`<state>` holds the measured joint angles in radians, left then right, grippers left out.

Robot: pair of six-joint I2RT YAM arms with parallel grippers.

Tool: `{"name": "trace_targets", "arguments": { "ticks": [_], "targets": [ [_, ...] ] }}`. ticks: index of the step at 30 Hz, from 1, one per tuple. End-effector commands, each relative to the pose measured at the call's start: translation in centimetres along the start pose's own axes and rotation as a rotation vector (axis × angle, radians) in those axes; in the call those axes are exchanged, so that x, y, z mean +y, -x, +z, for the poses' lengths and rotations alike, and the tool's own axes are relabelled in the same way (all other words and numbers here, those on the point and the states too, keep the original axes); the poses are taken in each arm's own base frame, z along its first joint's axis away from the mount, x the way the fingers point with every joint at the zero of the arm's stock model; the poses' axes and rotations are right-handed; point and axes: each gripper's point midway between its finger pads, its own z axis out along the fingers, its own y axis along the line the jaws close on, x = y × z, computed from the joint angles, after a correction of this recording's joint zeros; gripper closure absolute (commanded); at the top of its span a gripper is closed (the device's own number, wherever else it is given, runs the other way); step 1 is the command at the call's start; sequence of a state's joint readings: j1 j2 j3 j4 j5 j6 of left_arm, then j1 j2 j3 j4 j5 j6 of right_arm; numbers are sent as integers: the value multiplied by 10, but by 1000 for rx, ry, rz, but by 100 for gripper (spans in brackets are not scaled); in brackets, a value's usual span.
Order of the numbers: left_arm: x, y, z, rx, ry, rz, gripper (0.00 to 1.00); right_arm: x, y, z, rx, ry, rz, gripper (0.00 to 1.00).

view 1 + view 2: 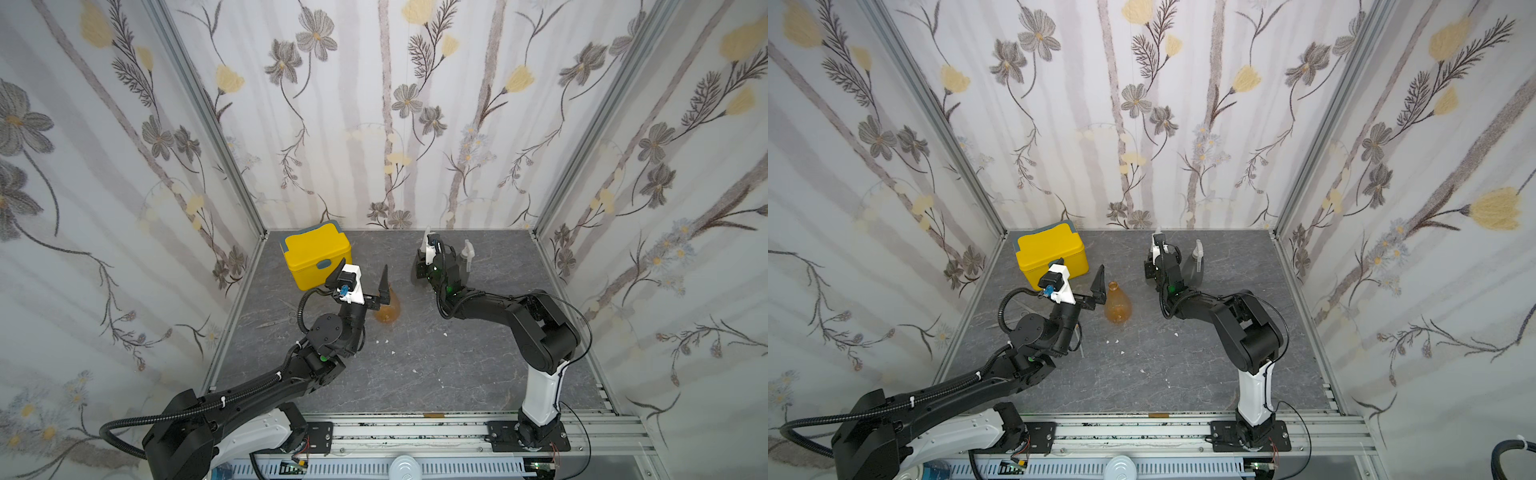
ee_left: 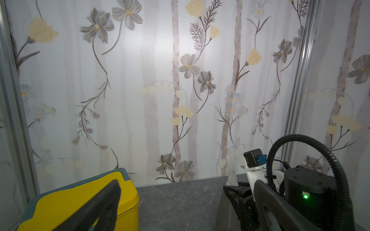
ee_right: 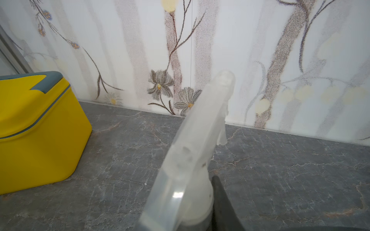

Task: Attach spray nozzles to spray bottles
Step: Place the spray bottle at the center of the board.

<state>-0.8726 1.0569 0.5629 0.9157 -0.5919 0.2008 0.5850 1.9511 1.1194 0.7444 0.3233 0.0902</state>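
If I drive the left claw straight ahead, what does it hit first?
Likely the back wall: the open left claw faces bare table. One finger may graze the yellow box; depth is unclear.

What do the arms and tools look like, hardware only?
The left arm and right arm: black links, one white link near the base, green lights at the joints. Left has corrugated black conduit with white zip ties; right a thin black cable. The left tool and right tool: white camera mount, blue connector, black tapered fingers.
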Motion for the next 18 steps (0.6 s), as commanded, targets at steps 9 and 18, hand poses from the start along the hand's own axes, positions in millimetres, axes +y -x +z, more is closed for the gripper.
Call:
{"name": "trace_targets", "arguments": {
  "ticks": [9,18],
  "targets": [
    [-1,12,2,-31,-25,-53,0,5,-12,9,2,9,35,58],
    [-7,11,3,-20,-57,-51,0,6,16,-11,-12,43,44,40]
  ]
}}
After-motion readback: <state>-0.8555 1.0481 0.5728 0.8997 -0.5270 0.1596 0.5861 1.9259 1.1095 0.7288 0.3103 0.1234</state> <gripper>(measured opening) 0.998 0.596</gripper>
